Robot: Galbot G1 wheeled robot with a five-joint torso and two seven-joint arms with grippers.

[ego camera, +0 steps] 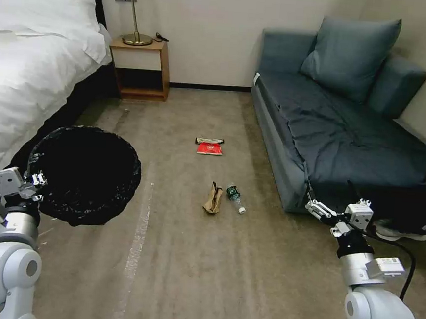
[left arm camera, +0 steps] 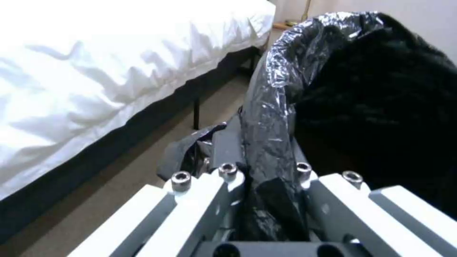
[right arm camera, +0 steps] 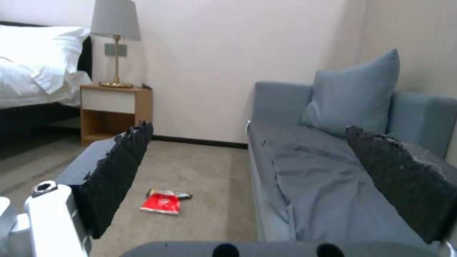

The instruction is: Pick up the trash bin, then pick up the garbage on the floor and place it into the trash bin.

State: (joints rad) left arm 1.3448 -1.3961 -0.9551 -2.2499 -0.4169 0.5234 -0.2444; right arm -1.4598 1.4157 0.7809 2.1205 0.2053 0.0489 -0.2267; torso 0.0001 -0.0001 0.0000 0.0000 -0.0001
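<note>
We see the left gripper (ego camera: 38, 181) at the near left beside the bed (ego camera: 28, 66), its jaws clamped on the bag-covered rim of the trash bin (ego camera: 84, 174), which hangs off the floor with its black-lined mouth facing us. The right gripper (ego camera: 317, 207) hovers at the near right by the sofa (ego camera: 333, 125), jaws apart and holding nothing. On the carpet (ego camera: 175, 264) between them, well ahead of both jaws, lie the crumpled brown paper bag (ego camera: 213, 199) just beside the clear bottle (ego camera: 235, 197), and farther off the red snack packet (ego camera: 209, 148) touching a long wrapper (ego camera: 209, 140).
</note>
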